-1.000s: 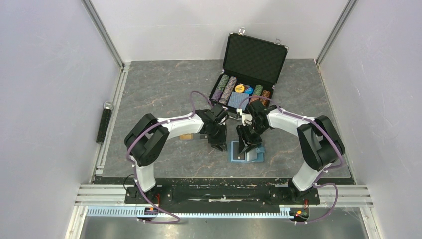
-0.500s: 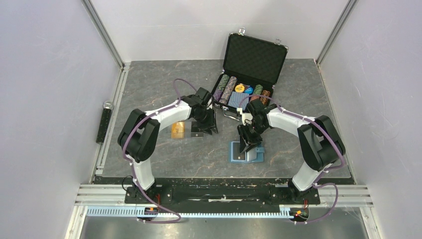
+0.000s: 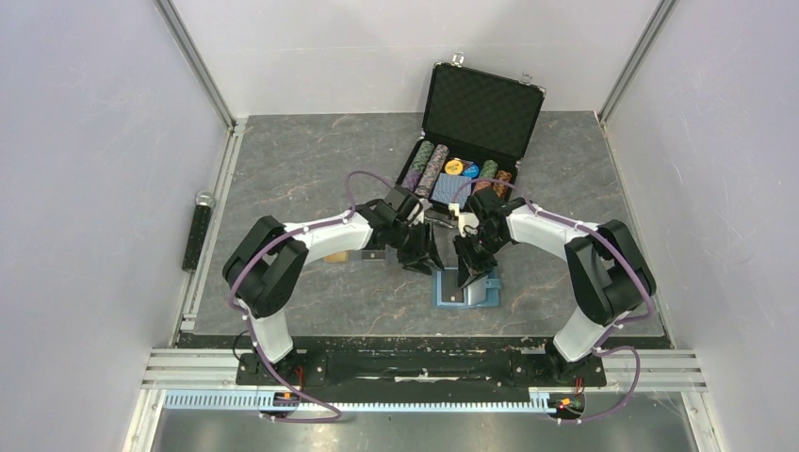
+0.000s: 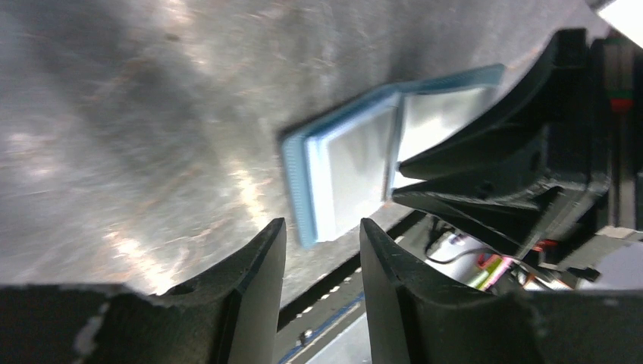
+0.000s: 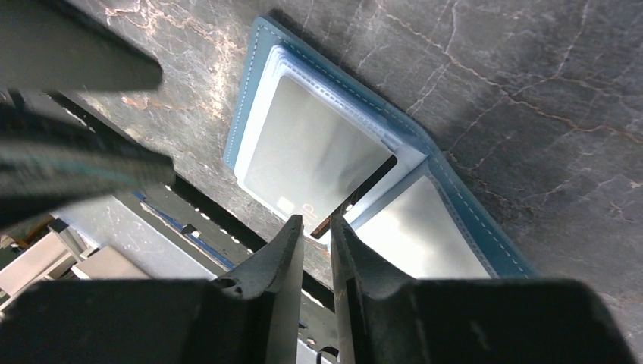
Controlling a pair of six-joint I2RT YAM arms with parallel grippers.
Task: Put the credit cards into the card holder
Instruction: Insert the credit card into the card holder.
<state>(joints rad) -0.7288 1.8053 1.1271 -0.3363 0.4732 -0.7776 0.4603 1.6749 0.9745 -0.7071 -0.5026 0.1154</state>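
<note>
The teal card holder (image 3: 482,295) lies open near the table's front middle. Its pale pockets show in the right wrist view (image 5: 254,91) and the left wrist view (image 4: 297,178). A dark grey card (image 5: 318,152) sits in its left pocket. A thin dark edge (image 5: 375,178) runs along the fold; I cannot tell what it is. My right gripper (image 3: 467,273) (image 5: 317,218) hangs over the fold, a narrow gap between its jaws. My left gripper (image 3: 429,256) (image 4: 322,224) stands open and empty just left of the holder. An orange-gold card (image 3: 334,256) lies under the left arm, with a dark flat card (image 3: 373,255) beside it.
A big black case (image 3: 482,105) stands open at the back, holding rows of poker chips (image 3: 429,168) and a blue deck. A black cylinder (image 3: 198,231) lies on the left rail. The two grippers are close together over the holder.
My left arm swung out to the cards on the left, then back right to the holder, its jaws widening. My right gripper stayed over the holder and its jaws narrowed.
</note>
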